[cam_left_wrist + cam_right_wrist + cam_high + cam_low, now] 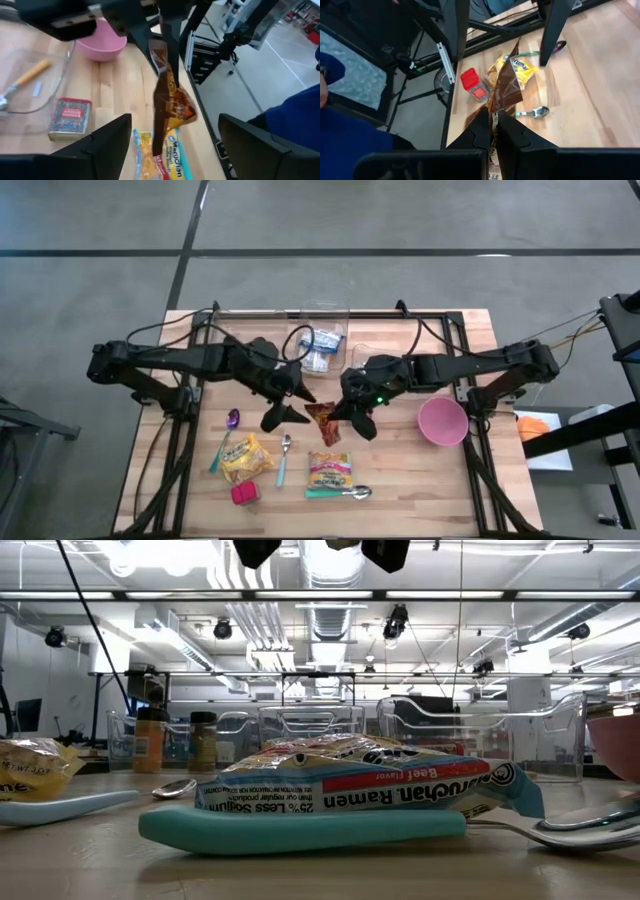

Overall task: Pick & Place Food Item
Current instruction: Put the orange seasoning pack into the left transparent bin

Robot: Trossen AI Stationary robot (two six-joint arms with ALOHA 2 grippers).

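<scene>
A brown and orange snack packet (171, 102) hangs in the air over the middle of the table, also seen as the packet (322, 423) from above. My right gripper (495, 119) is shut on it, coming in from the table's right side. My left gripper (290, 404) faces it from the left and is open. Its two fingers (107, 145) stand wide apart on either side of the packet, and I see no touch. On the table below lie a ramen packet (329, 468) and a yellow packet (246, 457). My right gripper pinches the packet's upper end (496, 112) between its two shut fingers. It comes from the table's right side, slanting downward. The packet is lifted clear of the table and hangs below the fingers (165, 35), its wider orange end lowest.
A pink bowl (442, 421) stands at the right. Clear containers (323, 340) sit at the far edge, one with small packets. A red tin (244, 494), a purple spoon (232, 425) and two teal-handled spoons (340, 493) lie near the front.
</scene>
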